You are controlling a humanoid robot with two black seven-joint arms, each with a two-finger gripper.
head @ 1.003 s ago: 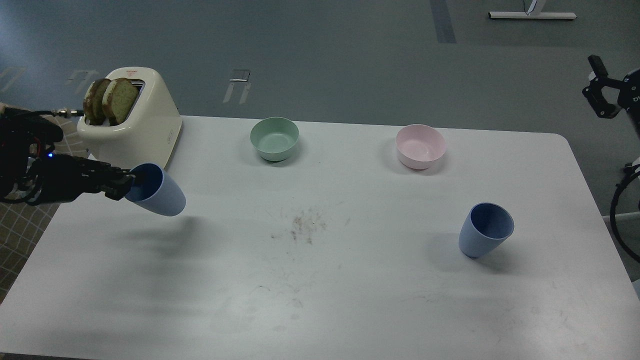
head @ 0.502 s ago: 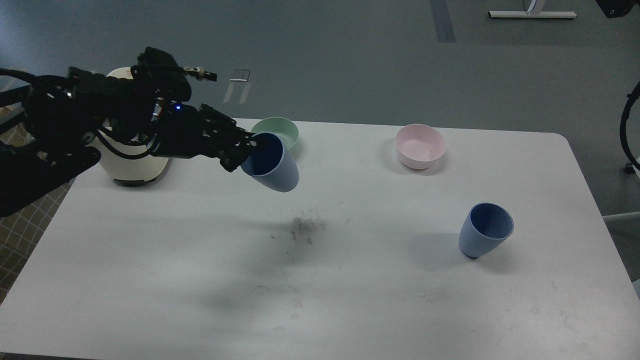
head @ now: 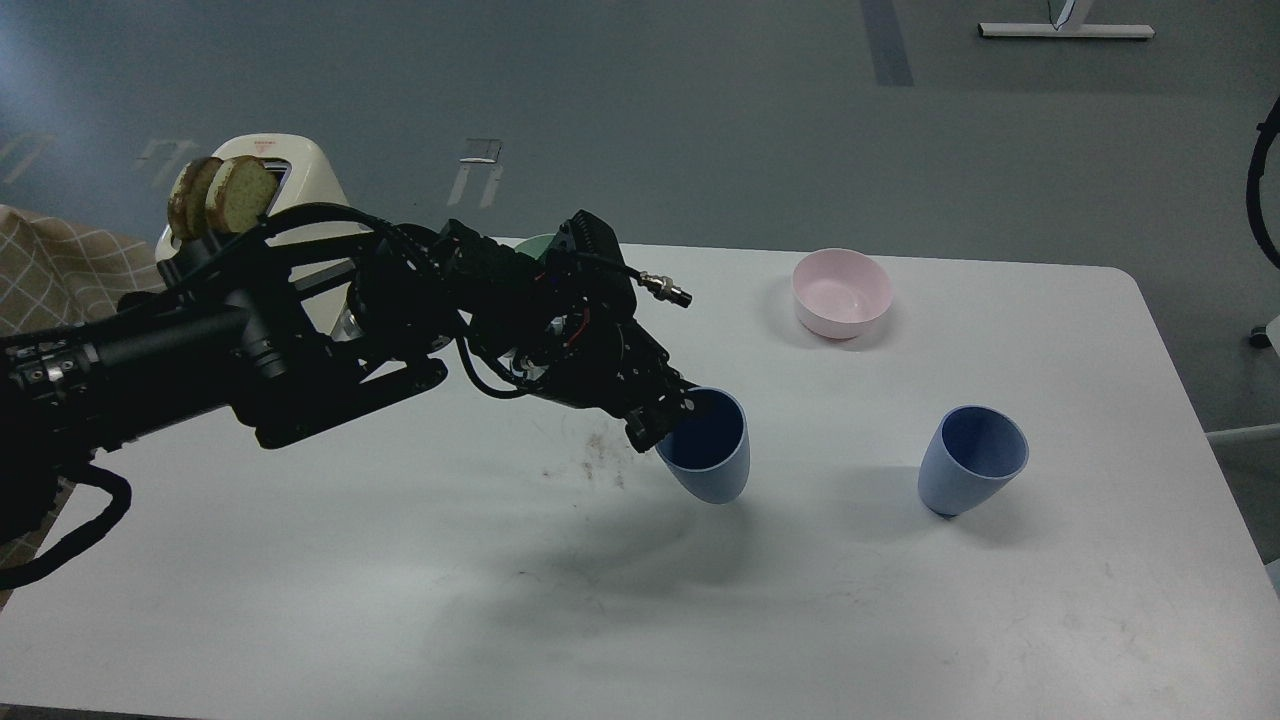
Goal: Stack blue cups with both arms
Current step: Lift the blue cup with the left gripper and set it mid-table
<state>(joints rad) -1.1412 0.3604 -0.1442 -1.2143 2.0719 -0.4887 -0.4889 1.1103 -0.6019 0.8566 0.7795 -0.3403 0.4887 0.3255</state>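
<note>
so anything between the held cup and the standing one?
No. In the head view only bare table separates the cup in the left gripper from the standing cup.

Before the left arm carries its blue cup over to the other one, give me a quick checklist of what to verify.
1. Left claw shut on the rim of the carried matte blue tumbler: ok.
2. Standing matte blue tumbler upright, mouth open: ok.
3. White tabletop between the two tumblers free of objects: ok.
4. Pink round bowl clear of the path: ok.
5. Right claw position: cannot tell, not in view.
6. Carried tumbler upright: not ok, tilted.
</note>
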